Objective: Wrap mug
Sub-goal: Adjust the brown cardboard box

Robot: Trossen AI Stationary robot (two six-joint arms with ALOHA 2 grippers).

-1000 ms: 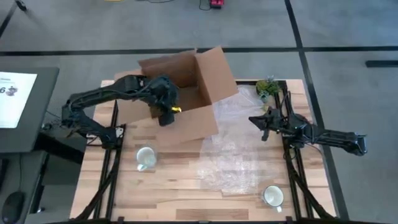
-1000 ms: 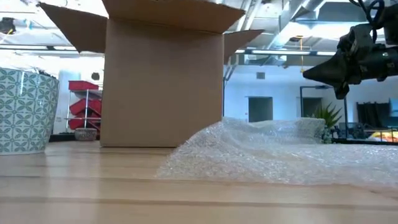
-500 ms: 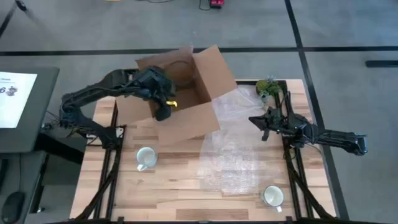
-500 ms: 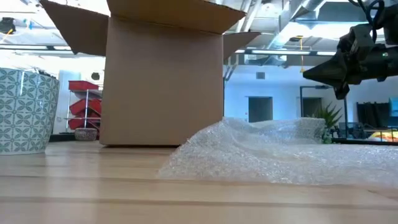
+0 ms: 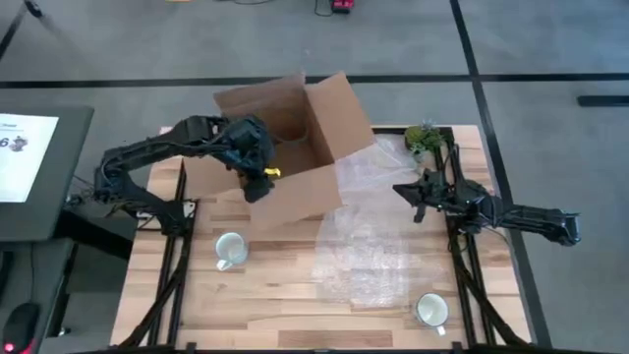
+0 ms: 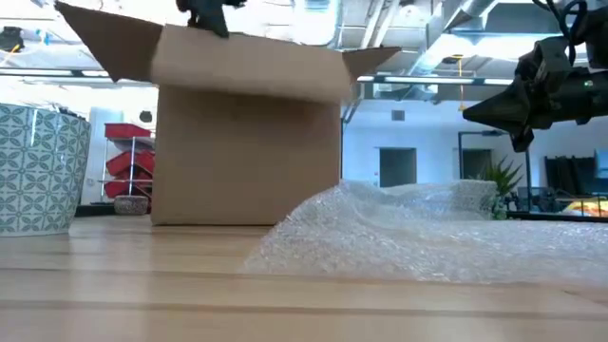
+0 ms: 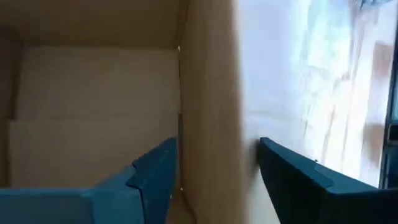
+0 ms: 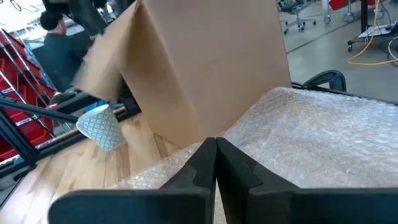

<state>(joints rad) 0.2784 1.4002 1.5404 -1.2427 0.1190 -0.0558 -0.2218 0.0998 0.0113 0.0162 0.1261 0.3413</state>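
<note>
Nearest the front edge of the light wooden slatted table we find a white mug at the right corner, standing upright and clear of everything else. A little farther in, on the left half, stands a second mug with a teal-and-white leaf pattern; from table height it shows at the far left, upright, just in front of the box. Neither mug is wrapped or held.

Between them and running toward the back lies a crumpled sheet of clear bubble wrap, rumpled into a low mound and touching the box's right front corner.

Behind that, over the table's right edge, our right gripper hovers above the bubble wrap; in its own wrist view the two dark fingers are pressed together with nothing between them.

Farther back, on the left, the open brown cardboard box sits with its flaps spread. Our left gripper is at the box's front wall; the wrist view shows its fingers straddling that wall, one inside and one outside, open and not clamped on the cardboard.

At the far right corner stands a small green potted plant.
</note>
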